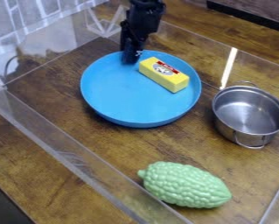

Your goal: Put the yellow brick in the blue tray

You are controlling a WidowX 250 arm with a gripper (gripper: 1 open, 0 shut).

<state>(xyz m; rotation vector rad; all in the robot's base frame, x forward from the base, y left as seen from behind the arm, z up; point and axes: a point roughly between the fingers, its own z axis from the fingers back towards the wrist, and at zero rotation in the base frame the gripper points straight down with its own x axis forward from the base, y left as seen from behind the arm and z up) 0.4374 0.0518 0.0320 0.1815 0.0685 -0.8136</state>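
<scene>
The yellow brick (163, 74), with a white-and-red label on top, lies inside the blue tray (118, 101) near its far right rim. My black gripper (132, 52) hangs over the tray's far edge, just left of the brick and apart from it. Nothing shows between its fingers. From this angle the dark fingers blend together, so the gap between them is not readable.
A shiny steel pot (249, 114) stands to the right of the tray. A bumpy green gourd toy (186, 185) lies near the front. Clear plastic walls (59, 149) ring the wooden table, and a grey sheet with white brick-pattern lines sits at the back left.
</scene>
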